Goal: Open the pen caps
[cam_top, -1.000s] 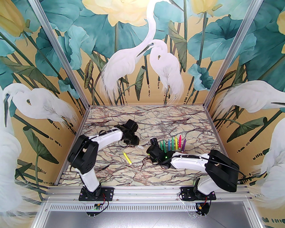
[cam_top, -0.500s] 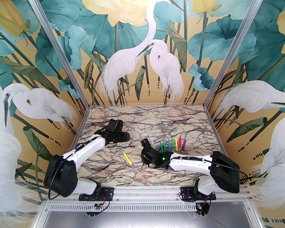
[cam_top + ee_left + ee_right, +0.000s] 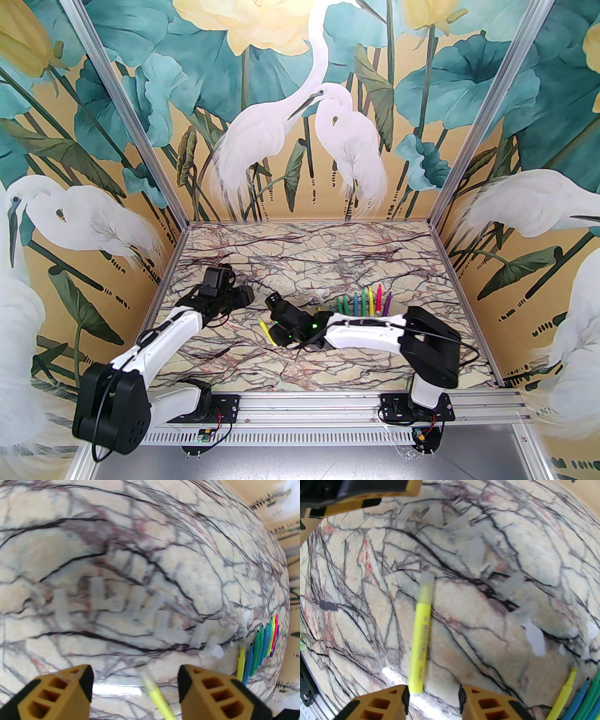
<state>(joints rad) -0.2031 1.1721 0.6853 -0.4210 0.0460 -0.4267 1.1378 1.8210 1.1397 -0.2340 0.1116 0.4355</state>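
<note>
Pen caps (image 3: 161, 623) lie loose in a ragged line on the marble counter (image 3: 356, 365), clear and empty, left of the row of uncapped pens (image 3: 361, 304).

The biggest change over the last second is in the arms. The right arm (image 3: 365, 328) was bent over the coloured row and has swung left across the counter. The left arm (image 3: 154, 337) has folded back toward the near left corner, its elbow now low beside its base.

The right claw (image 3: 433, 698) now hangs over the one yellow pen (image 3: 420, 639) lying alone near the middle. Its jaws are spread to either side of the pen's butt end and pinch nothing yet. The left claw (image 3: 136, 679) has widened as it retreated and is empty, and it looks down on the capped end of the same pen.

That pen has not moved in the last second. Its cap (image 3: 427, 579) is still seated on the tip, the only cap I can see still fitted.

My judgement is that the previous pen is done and both arms are lining up on this one, the right to hold the body and the left to pull the cap. By the look of it, this is the final pen.
</note>
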